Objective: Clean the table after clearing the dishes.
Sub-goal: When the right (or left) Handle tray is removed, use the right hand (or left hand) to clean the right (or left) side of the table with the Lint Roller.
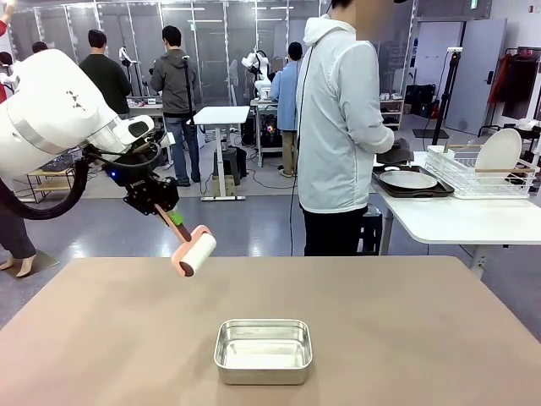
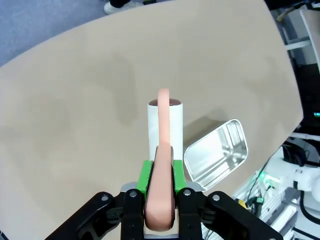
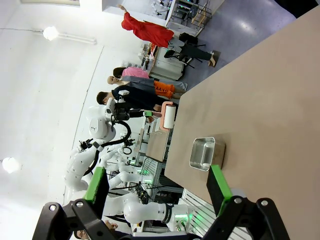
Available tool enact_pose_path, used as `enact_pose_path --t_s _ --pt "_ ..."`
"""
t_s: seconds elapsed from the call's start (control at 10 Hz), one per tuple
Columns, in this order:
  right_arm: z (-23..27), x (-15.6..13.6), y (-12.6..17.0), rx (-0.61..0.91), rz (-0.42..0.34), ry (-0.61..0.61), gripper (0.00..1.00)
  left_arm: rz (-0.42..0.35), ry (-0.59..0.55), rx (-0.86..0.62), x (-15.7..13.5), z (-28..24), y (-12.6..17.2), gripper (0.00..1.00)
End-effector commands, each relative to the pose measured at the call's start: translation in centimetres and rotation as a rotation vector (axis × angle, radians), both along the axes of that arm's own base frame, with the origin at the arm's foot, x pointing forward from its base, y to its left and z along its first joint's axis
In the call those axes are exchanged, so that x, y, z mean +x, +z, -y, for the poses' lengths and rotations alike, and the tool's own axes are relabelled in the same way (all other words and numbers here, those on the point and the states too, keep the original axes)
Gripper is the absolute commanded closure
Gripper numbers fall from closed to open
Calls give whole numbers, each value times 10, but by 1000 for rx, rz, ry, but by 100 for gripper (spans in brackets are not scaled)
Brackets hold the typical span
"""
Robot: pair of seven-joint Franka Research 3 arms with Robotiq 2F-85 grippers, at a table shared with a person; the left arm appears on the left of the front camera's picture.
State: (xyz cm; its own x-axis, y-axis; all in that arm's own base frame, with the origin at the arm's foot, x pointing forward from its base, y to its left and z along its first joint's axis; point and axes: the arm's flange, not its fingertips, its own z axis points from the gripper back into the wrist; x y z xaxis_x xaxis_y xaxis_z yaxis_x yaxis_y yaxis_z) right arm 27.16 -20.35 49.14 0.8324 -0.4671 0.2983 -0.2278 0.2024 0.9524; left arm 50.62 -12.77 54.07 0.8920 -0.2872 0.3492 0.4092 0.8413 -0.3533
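With the left claw [image 2: 160, 176] clamped on the roller [image 1: 197, 252] by its handle and the right claw [image 3: 157, 186] apart, lower it flat onto the table [image 1: 423, 338], steering round the pan [image 1: 263, 349].

A square steel pan [image 1: 263, 350] sits open side up, and it looks empty. Beyond it and to the left, a lint roller [image 1: 196, 252] with a white roll and a pink handle hangs tilted, roll end down. A person [image 1: 338, 127] in a white hoodie stands beside a white side bench [image 1: 456, 224] that carries a wire rack [image 1: 461, 173]. More people stand farther back.
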Motion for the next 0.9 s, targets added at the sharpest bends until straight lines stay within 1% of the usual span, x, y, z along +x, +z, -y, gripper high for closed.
enact_pose_path --t_s 0.0,0.1,0.2,0.3,0.5,0.6,0.8 --pt "-1 0 4 1 11 3 0 11 73 -65 -1 -13 -16 79" --pt "-1 0 4 1 11 3 0 54 153 -33 -8 -18 -34 79" --pt "-1 0 4 1 11 3 0 57 188 -30 -14 -19 -44 79" --pt "-1 0 4 1 11 3 0 81 260 -14 -22 -20 -60 79" --pt "-1 0 4 1 11 3 0 102 327 -54 -31 -25 -83 79" --pt "-1 0 4 1 11 3 0 73 359 -98 -36 -28 -95 79" --pt "-1 0 4 1 11 3 0 72 383 -165 -39 -36 -113 79"
